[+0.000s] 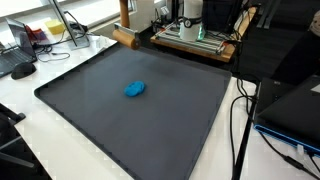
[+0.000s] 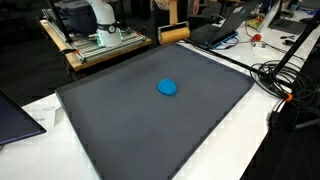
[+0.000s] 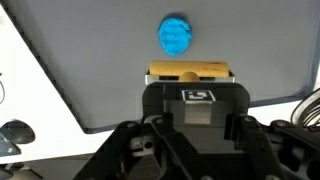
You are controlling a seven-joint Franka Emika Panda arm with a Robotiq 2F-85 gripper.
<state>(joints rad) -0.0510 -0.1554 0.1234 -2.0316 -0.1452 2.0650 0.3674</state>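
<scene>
Bearing a blue lump [image 1: 134, 89], grey matting [image 1: 150, 135] covers the table [image 1: 68, 58].

Lighting: bright, even and diffuse from overhead in both exterior views. The dark mat [image 1: 180, 120] shows a broad pale sheen but no hard glare. The blue lump [image 1: 134, 89] throws only a faint, tight shadow. The white table [image 1: 45, 135] is close to overexposed. In the wrist view the table edges are blown out, the lower foreground is dark and underexposed, and the lump is soft with slight banding. Resolution is low throughout and fine detail is lost.
</scene>
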